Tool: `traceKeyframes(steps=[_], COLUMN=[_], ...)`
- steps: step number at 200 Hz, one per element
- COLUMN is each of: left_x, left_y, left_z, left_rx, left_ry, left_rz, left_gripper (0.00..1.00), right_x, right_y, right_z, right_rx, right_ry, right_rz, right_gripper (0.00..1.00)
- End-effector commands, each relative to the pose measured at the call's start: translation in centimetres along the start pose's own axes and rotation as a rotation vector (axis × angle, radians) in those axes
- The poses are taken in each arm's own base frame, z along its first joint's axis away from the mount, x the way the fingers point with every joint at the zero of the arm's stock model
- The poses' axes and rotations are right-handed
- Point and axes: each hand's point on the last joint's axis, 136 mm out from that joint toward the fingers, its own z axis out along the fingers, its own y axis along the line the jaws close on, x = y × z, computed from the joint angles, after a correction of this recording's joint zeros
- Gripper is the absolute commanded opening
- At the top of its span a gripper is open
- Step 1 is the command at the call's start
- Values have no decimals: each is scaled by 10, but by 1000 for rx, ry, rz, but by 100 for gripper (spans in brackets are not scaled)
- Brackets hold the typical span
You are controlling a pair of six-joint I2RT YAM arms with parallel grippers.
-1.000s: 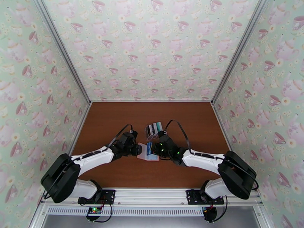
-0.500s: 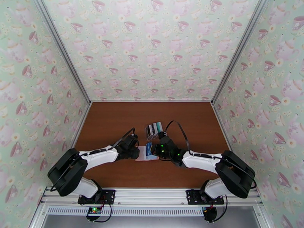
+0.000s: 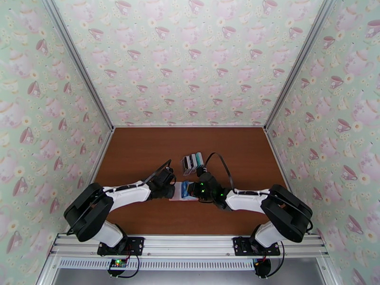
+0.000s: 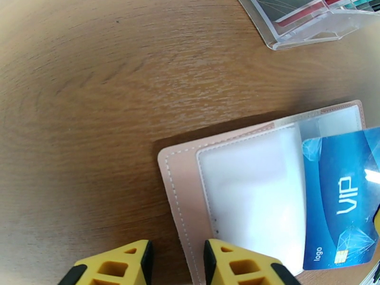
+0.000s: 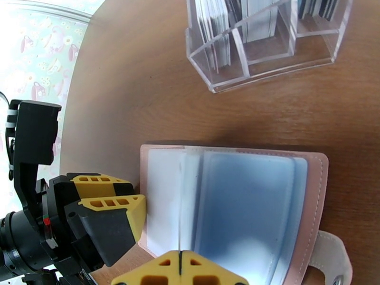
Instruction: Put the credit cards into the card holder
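The card holder (image 5: 247, 205) is shown laid open and flat near the middle of the surface (image 4: 95, 91), between the two tools. Its pink stitched border is seen around the clear pockets, and the snap tab (image 5: 332, 257) projects past the near right corner.

The fingers of the left tool (image 4: 175, 255) are set part-way apart and lowered at the holder's left edge, so that the pink border runs into the gap between them — nothing is seen clamped.

The fingers of the right tool (image 5: 180, 264) are closed flush together above the holder's near edge, and the blue credit card (image 4: 339, 200) is gripped between them. From the right wrist the card is seen edge-on as a thin line. From the left wrist it is seen face-on over the right-hand pockets, its long edge overlapping a clear sleeve. Whether its lower edge sits inside a pocket cannot be told.

A clear card rack (image 5: 266, 67), with further cards (image 5: 213, 24) upright in its slots, stands just beyond the holder's far edge — a narrow strip of bare wood is left between them. Broad bare wood is left open toward the far wall and to either side of the arms.
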Motion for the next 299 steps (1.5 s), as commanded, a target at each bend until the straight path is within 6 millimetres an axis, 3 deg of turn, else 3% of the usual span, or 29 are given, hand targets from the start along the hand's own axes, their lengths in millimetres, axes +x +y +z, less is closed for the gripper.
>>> traceKeyframes(steps=[1, 299], left_x=[12, 28], left_y=[9, 13], left_z=[6, 7], left_rx=[-44, -31], left_ry=[41, 60], left_rz=[18, -35], left_gripper=[36, 35], right_x=[1, 13], right_y=[-2, -28], right_z=[2, 11], right_rx=[-23, -57], right_ry=[4, 11], right_rz=[-8, 83], right_gripper=[0, 0])
